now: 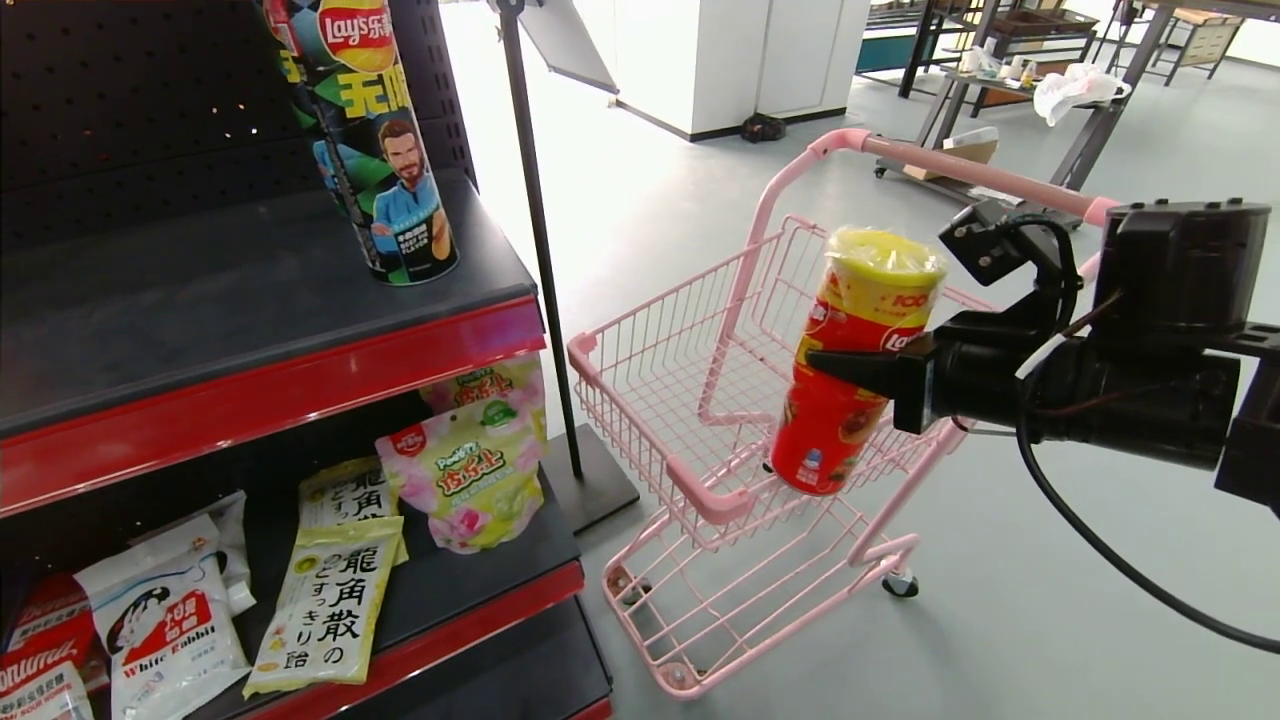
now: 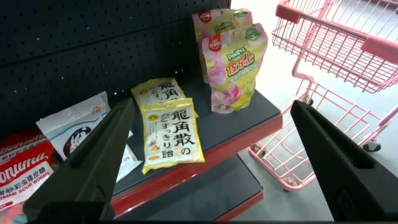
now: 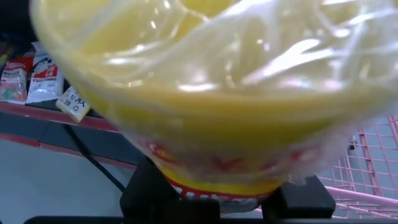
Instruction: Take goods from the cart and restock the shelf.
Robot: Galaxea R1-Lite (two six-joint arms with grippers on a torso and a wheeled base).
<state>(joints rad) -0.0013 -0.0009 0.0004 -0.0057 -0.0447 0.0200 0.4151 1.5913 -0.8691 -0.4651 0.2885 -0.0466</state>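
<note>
Shelf top [image 1: 250, 290] holds one dark can [image 1: 385, 150]; right gripper [image 1: 850, 365] pinches red can [image 1: 828, 440] by cart [image 1: 705, 497], best kept upright and set alongside.

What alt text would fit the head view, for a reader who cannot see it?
The right gripper holds a red and yellow chip can upright over a pink cart. To the left, a dark shelf carries a tall chip can on top and snack bags below.
</note>
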